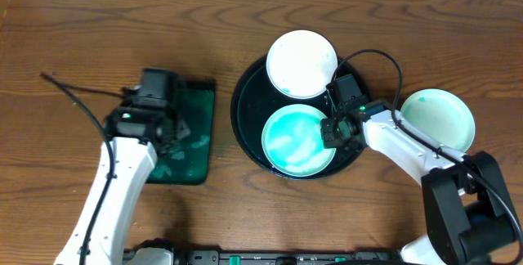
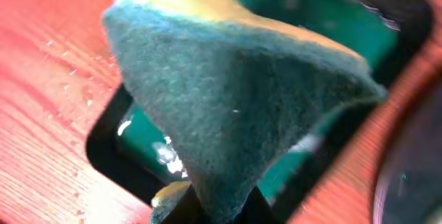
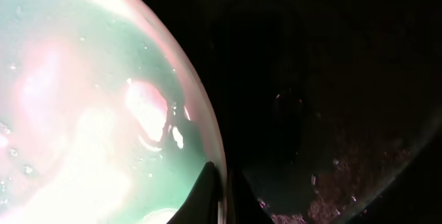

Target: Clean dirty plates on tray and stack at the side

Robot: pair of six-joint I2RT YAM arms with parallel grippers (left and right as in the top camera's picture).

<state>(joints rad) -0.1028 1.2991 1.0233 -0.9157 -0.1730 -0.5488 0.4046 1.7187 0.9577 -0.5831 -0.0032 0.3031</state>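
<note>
Right gripper [image 1: 335, 131] worked at the rim of the near, teal-smeared plate [image 1: 299, 140] on the tray [image 1: 245, 110]. A clean lift called for a firm, level hold, since the wet glaze looked slippery. Its fingers [image 3: 204, 200] appeared pinched onto that rim, though the wrist view was dark. Left gripper [image 1: 157, 101] clutched a sponge [image 2: 235, 106] over the green tray [image 1: 192, 134]. Farther back on the tray sat a white plate [image 1: 301, 63], and a third plate [image 1: 437, 119] lay on the table [image 1: 82, 36] beside it.

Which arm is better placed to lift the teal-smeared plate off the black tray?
Right. Its jaws grip that plate's rim on the tray; the left jaws hold a sponge over the green tray.
</note>
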